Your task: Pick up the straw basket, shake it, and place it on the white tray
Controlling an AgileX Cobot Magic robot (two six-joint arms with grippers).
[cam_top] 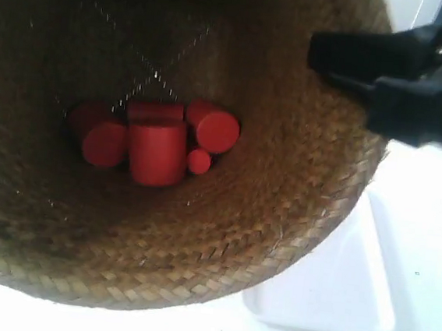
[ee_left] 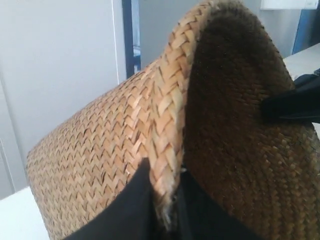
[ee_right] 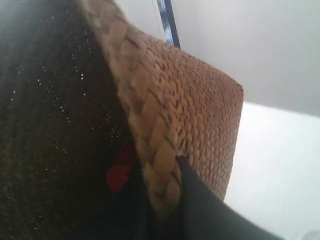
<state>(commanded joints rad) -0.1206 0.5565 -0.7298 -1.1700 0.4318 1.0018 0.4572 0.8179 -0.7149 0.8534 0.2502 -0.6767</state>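
The straw basket [cam_top: 278, 218] is raised close to the exterior camera and fills most of that view, tilted so its inside shows. Several red cylinders [cam_top: 156, 151] lie piled at its bottom. My left gripper [ee_left: 167, 200] is shut on the braided rim [ee_left: 170, 125], one finger outside the wall and one inside. My right gripper [ee_right: 162, 192] is shut on the opposite rim [ee_right: 145, 125] the same way; it appears as the black gripper [cam_top: 402, 77] at the exterior view's right. The white tray [cam_top: 342, 287] lies on the table below the basket, partly hidden by it.
The table surface [cam_top: 434, 233] is white around the tray. A pale wall [ee_left: 55, 70] and a dark vertical post [ee_left: 129, 35] stand behind the basket in the left wrist view. A red cylinder [ee_right: 119, 175] shows inside the basket in the right wrist view.
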